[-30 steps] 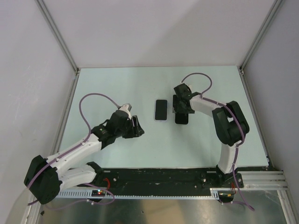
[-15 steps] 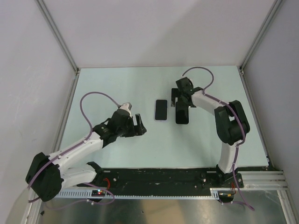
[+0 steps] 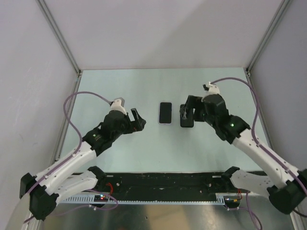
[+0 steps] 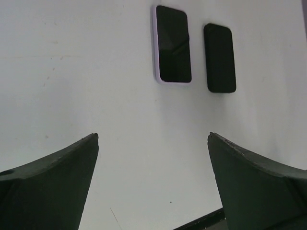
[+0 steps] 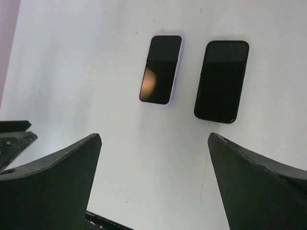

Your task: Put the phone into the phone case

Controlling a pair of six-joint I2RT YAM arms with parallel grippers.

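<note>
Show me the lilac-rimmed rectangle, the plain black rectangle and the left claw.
lilac-rimmed rectangle (image 4: 171, 44), left wrist view, centre of its dark face.
plain black rectangle (image 5: 221, 80), right wrist view, centre of its face.
left claw (image 4: 152, 135), left wrist view, midway between its fingertips.

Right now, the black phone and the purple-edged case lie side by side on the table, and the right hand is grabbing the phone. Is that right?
Not quite. The right gripper is open and grabs nothing. The black phone lies free on the table beside the purple-edged case, well clear of the gripper. The right wrist view shows it.
</note>
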